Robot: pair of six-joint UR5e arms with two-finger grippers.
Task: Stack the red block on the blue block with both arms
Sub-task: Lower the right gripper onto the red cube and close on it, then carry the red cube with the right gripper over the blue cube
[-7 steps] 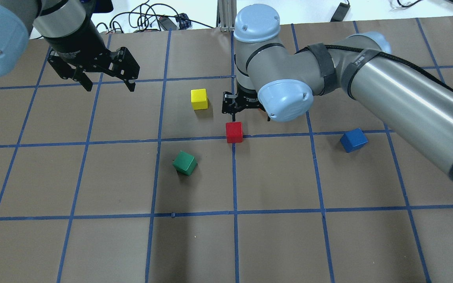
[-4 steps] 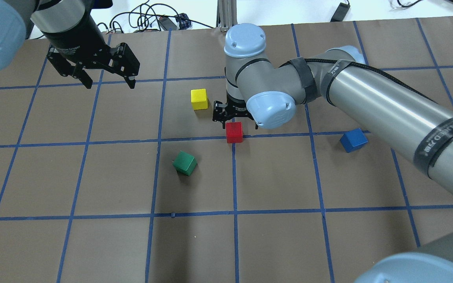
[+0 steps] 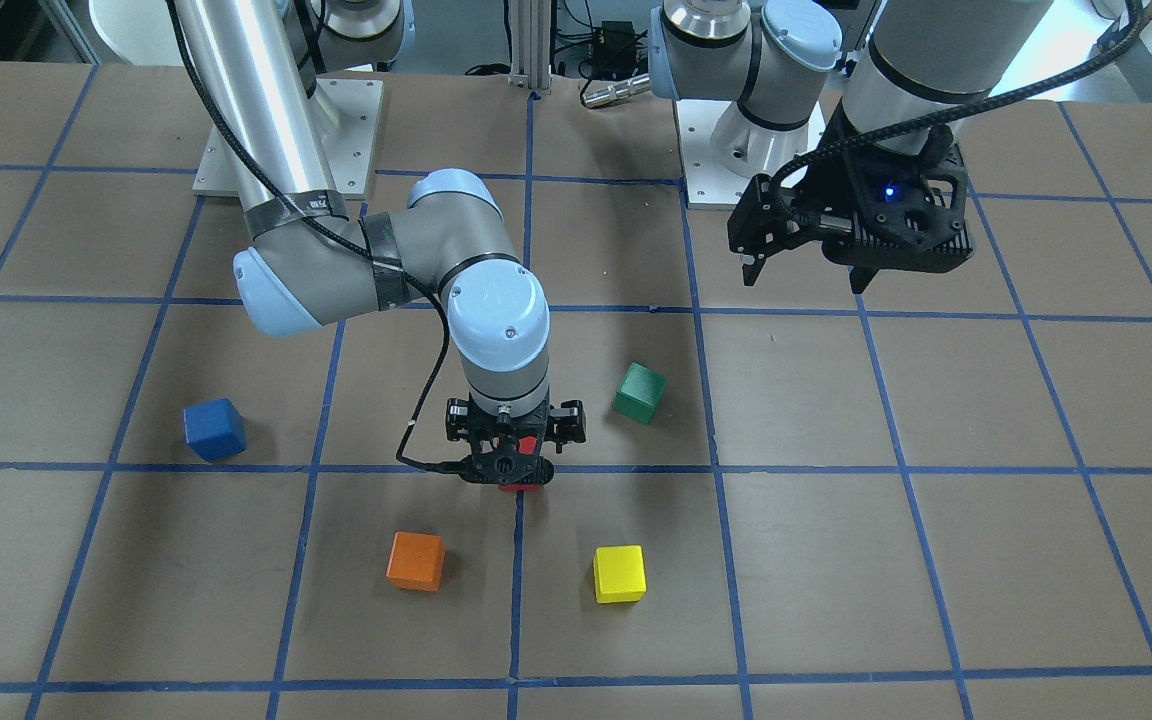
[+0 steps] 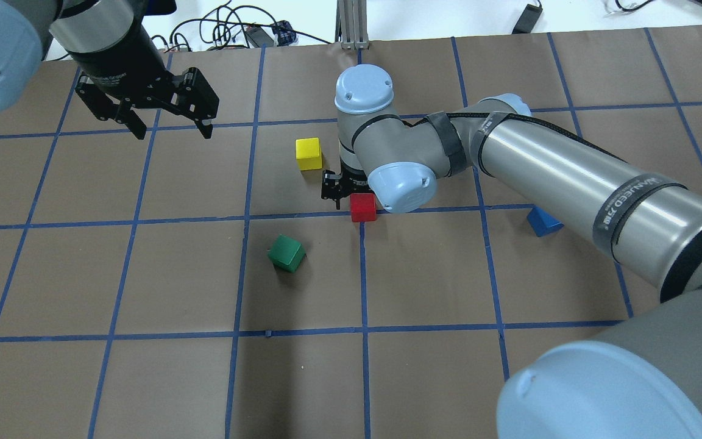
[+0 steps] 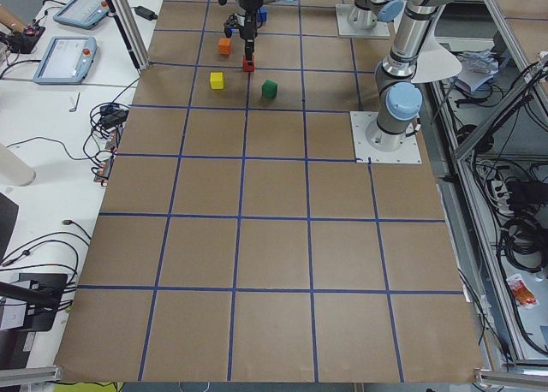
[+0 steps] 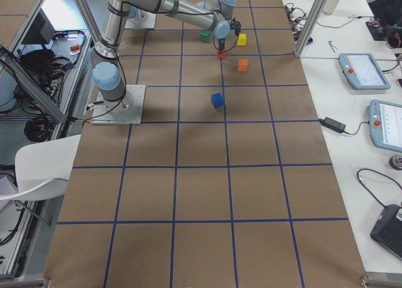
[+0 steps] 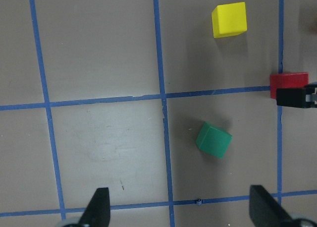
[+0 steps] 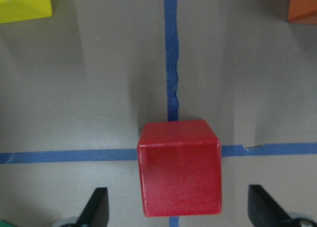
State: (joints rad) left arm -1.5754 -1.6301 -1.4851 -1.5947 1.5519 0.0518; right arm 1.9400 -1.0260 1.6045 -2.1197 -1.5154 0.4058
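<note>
The red block [image 4: 363,207] sits on a blue tape crossing at mid-table. My right gripper [image 4: 357,196] is open and low over it. In the right wrist view the red block [image 8: 179,167] lies between the two fingertips [image 8: 99,207], with a gap on each side. The front view shows the right gripper [image 3: 514,448] straddling the red block [image 3: 521,487]. The blue block [image 4: 543,222] rests to the right, partly hidden under the right arm; it also shows in the front view [image 3: 214,429]. My left gripper [image 4: 171,119] is open and empty, held high at the back left.
A green cube [image 4: 286,253] lies in front and to the left of the red block. A yellow cube [image 4: 308,153] stands behind it to the left. An orange cube [image 3: 415,560] sits past the red block, hidden under the right arm in the overhead view.
My right arm has moved nearer and lower, bringing its open gripper from behind the red block down around it. The left gripper has barely moved. No block has shifted.
</note>
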